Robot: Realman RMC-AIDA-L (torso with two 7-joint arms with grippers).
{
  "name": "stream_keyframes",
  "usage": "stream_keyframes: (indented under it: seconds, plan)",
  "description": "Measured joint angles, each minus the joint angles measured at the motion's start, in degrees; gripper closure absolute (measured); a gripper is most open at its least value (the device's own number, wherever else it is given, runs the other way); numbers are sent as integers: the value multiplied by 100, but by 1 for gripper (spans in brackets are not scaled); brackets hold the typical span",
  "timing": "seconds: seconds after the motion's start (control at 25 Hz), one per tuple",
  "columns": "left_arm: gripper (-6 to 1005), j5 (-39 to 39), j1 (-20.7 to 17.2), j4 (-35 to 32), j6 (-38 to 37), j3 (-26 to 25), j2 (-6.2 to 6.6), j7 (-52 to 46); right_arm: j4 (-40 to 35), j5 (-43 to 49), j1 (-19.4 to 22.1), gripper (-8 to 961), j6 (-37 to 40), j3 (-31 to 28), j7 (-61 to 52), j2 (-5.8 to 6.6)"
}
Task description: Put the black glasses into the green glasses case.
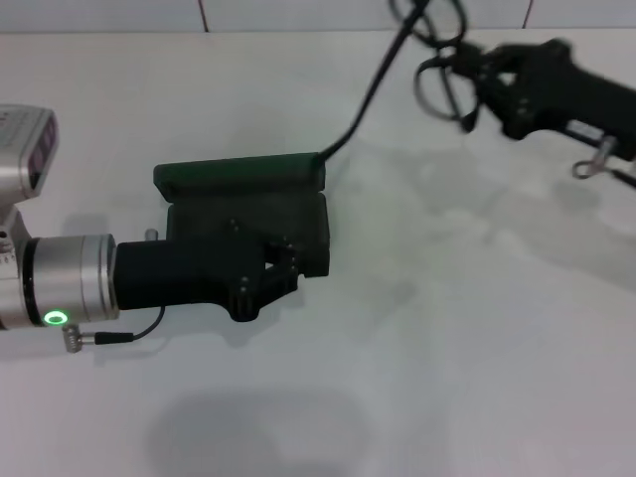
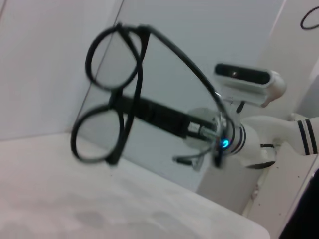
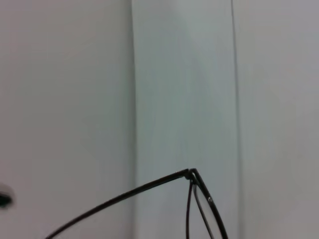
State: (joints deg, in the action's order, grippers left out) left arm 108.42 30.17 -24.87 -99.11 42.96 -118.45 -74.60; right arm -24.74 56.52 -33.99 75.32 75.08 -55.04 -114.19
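The green glasses case (image 1: 241, 177) lies open on the white table (image 1: 447, 328), left of centre, with its lid raised at the far side. My left gripper (image 1: 261, 281) is at the case's near edge, over the dark base. My right gripper (image 1: 479, 87) is at the far right, raised above the table and shut on the black glasses (image 1: 440, 87). One long temple arm hangs down toward the case's far right corner. The left wrist view shows the glasses (image 2: 122, 99) with one temple arm open and the other folded, held in the air by the right gripper (image 2: 132, 105). The right wrist view shows only part of the frame (image 3: 193, 175).
The table's far edge meets a pale wall (image 1: 298, 15). A thin cable (image 1: 119, 336) hangs under my left wrist. The right wrist camera and right arm (image 2: 249, 82) show in the left wrist view.
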Motion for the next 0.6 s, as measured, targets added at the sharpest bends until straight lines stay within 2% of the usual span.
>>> stream_keyframes:
  seconds: [0.08, 0.12, 0.16, 0.28, 0.4, 0.44, 0.6]
  plan:
    - [998, 39, 0, 1, 0, 1, 6, -41, -229, 7, 210, 916, -61, -121, 786, 2]
    - [998, 39, 0, 1, 0, 1, 6, -41, -229, 7, 210, 915, -61, -121, 786, 2]
    - [998, 42, -4, 0, 1, 1, 6, -46, -364, 44, 315, 915, -132, -112, 1427, -20]
    - [998, 47, 4, 1, 1, 3, 7, -104, -449, 288, 342, 915, -206, -101, 2174, -109]
    - [998, 48, 34, 0, 3, 38, 7, -131, -479, 490, 290, 915, -286, -4, 2501, -177]
    - [998, 48, 39, 0, 3, 47, 6, -132, -482, 513, 245, 915, -333, 193, 2679, -199]
    - [998, 48, 46, 0, 5, 47, 6, -133, -468, 473, 196, 914, -349, 342, 2805, -200]
